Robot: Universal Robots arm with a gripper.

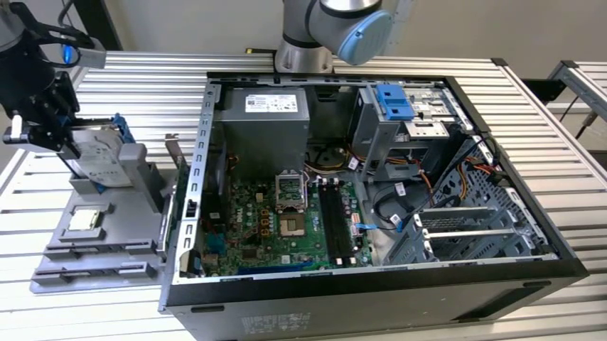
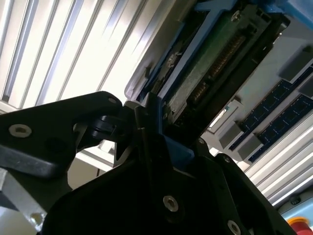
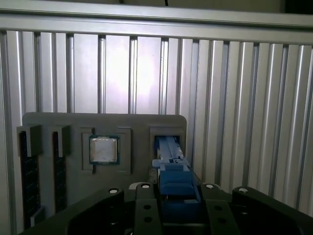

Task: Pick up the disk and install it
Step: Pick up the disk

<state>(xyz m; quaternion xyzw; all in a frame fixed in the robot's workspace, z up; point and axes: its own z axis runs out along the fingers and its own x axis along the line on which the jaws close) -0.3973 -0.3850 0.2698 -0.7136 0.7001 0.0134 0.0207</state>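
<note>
The black jaws were clamped on the bright blue plastic carrier [image 3: 176, 183] framing the flat silver-grey metal disk [image 1: 99, 160], which stood tilted at its slot in the grey plastic fixture [image 1: 104, 245]. Lifting well probably meant pulling straight along that slot, grip square. A small square silver chip [image 3: 104, 149] sat beside it. Beyond, the open black computer case [image 1: 379, 309] put its side wall and cables in the way.
</note>
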